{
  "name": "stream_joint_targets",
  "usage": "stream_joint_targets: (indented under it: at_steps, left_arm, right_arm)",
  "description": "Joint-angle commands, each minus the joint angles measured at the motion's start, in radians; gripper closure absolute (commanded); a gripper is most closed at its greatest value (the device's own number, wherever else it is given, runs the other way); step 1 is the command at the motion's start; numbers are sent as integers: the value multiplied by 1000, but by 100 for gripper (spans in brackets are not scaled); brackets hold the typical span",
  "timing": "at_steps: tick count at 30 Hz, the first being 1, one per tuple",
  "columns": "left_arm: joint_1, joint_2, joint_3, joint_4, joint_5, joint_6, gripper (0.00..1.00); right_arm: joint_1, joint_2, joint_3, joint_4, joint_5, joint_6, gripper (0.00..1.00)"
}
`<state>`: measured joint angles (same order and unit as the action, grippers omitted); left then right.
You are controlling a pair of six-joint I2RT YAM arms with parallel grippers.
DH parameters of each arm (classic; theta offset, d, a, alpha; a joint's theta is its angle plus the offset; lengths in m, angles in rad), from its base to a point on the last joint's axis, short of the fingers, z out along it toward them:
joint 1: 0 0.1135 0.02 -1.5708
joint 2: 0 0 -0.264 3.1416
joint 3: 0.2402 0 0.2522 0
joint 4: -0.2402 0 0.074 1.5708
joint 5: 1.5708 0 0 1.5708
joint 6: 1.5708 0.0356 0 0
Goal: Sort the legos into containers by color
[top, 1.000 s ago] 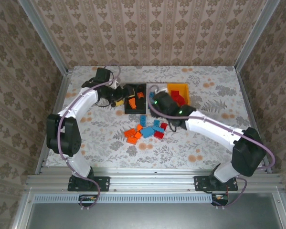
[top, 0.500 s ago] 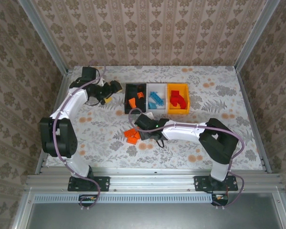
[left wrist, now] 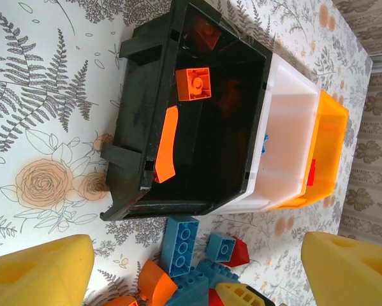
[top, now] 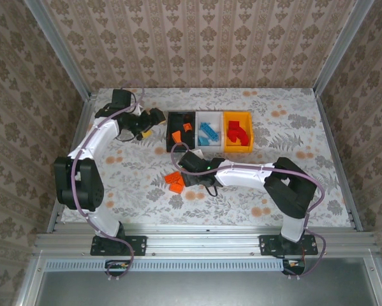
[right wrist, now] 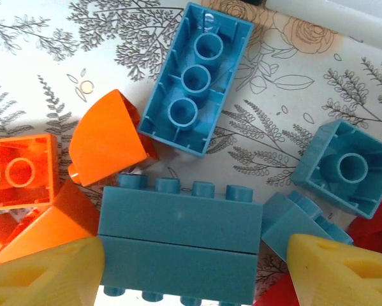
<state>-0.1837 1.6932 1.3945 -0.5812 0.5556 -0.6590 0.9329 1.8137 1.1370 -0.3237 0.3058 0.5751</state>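
Three containers stand in a row at the back: the black bin (top: pixel 181 131) with orange legos (left wrist: pixel 192 83), the white bin (top: pixel 208 129) with blue ones, and the yellow-orange bin (top: pixel 237 131) with red ones. A loose pile of legos (top: pixel 175 182) lies in front of them. My right gripper (right wrist: pixel 191 271) is low over that pile, open, its yellow fingertips (right wrist: pixel 44 274) straddling a stacked pair of long blue bricks (right wrist: pixel 178 236). My left gripper (top: pixel 151 123) hovers left of the black bin, open with nothing between its fingers (left wrist: pixel 37 271).
Around the blue pair lie an upturned blue brick (right wrist: pixel 197 80), an orange curved piece (right wrist: pixel 108 137), an orange brick (right wrist: pixel 18 172), a small upturned blue brick (right wrist: pixel 347 169) and red pieces (right wrist: pixel 375 229). The right arm (top: pixel 242 172) stretches across the table's middle.
The right arm has swung from the white bin down onto the pile. The left gripper has drawn back from the black bin to its left.
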Motion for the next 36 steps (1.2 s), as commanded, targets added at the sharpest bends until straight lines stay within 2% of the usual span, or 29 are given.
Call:
stream_joint_targets:
  at_steps: [1, 5, 14, 23, 29, 36]
  left_arm:
    - [-8, 5, -2, 4, 21, -6, 14]
    - [-10, 7, -3, 4, 23, -7, 14]
    - [-14, 7, -2, 4, 23, -4, 13]
    - [-16, 8, -1, 4, 25, -5, 13]
    - [-16, 10, 0, 3, 26, -5, 13]
    - [-20, 13, -3, 4, 27, -7, 13]
  right_arm:
    - [7, -52, -37, 2, -32, 36, 22]
    - [7, -67, -43, 13, -40, 54, 21]
    - [14, 23, -13, 18, -66, 67, 21]
    - [35, 93, 70, -37, 8, 42, 22]
    - [38, 76, 45, -30, 26, 41, 35]
    - [46, -57, -11, -37, 21, 31, 39]
